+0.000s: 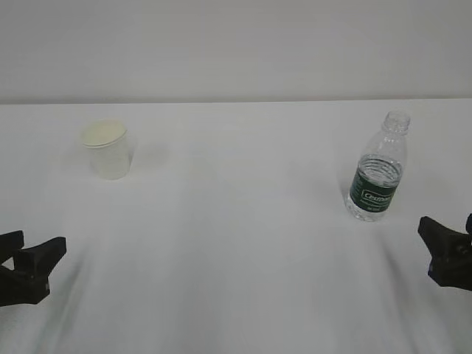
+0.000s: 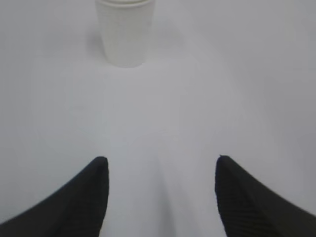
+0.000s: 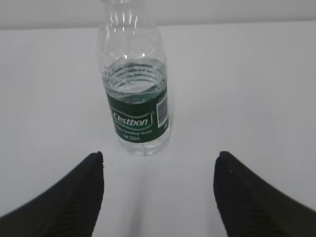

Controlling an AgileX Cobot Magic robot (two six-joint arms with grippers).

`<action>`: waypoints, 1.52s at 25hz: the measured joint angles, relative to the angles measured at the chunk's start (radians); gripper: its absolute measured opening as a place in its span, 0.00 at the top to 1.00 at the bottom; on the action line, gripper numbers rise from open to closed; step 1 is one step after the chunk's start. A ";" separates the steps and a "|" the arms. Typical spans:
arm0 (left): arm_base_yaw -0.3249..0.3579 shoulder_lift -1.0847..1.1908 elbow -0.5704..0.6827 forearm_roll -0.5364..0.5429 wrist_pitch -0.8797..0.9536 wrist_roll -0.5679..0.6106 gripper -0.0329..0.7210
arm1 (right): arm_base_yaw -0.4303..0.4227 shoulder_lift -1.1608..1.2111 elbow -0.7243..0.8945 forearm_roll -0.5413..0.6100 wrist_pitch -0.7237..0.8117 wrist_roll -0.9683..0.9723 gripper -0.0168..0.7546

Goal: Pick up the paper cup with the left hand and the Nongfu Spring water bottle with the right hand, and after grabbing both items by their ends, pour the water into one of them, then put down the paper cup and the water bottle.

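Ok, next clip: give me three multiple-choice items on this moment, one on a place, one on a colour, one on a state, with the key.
1. In the exterior view, where does the paper cup stand relative to the water bottle?
A. Far to its left
B. Touching it
C. Stacked on top of it

2. What colour is the bottle's label?
A. Red
B. Dark green
C. Yellow

3. What is the left hand doing?
A. Gripping the cup
B. Gripping the bottle
C. Open, holding nothing

Key: 1 A, since bare table separates them; 2 B, the band is dark green with white lettering; 3 C, the left wrist view shows spread jaws with the cup well ahead of them.
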 joint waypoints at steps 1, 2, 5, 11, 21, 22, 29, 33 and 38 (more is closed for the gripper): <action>0.000 0.002 -0.006 0.000 0.000 0.007 0.32 | 0.000 0.019 0.000 0.000 0.000 0.000 0.30; 0.000 0.002 -0.016 0.000 0.000 0.014 0.32 | 0.000 0.034 0.000 0.000 -0.002 0.000 0.30; 0.000 0.002 -0.037 0.000 0.000 0.021 0.32 | 0.000 0.056 0.000 0.000 -0.004 0.000 0.30; 0.000 0.029 -0.083 -0.002 0.000 0.045 0.32 | 0.000 0.056 -0.002 0.000 -0.008 0.000 0.30; 0.000 0.107 -0.158 -0.004 0.000 0.049 0.30 | 0.000 0.062 -0.039 -0.032 -0.010 -0.002 0.30; 0.000 0.107 -0.163 -0.004 0.000 0.049 0.28 | 0.000 0.064 -0.041 -0.033 -0.010 -0.002 0.30; 0.000 0.122 -0.219 -0.032 0.000 0.049 0.14 | 0.000 0.110 -0.072 -0.033 -0.011 -0.004 0.30; 0.000 0.164 -0.256 -0.041 0.000 0.049 0.14 | 0.000 0.166 -0.097 -0.040 -0.011 -0.004 0.28; 0.000 0.196 -0.295 -0.045 0.000 0.049 0.14 | 0.000 0.190 -0.123 -0.042 -0.011 -0.004 0.26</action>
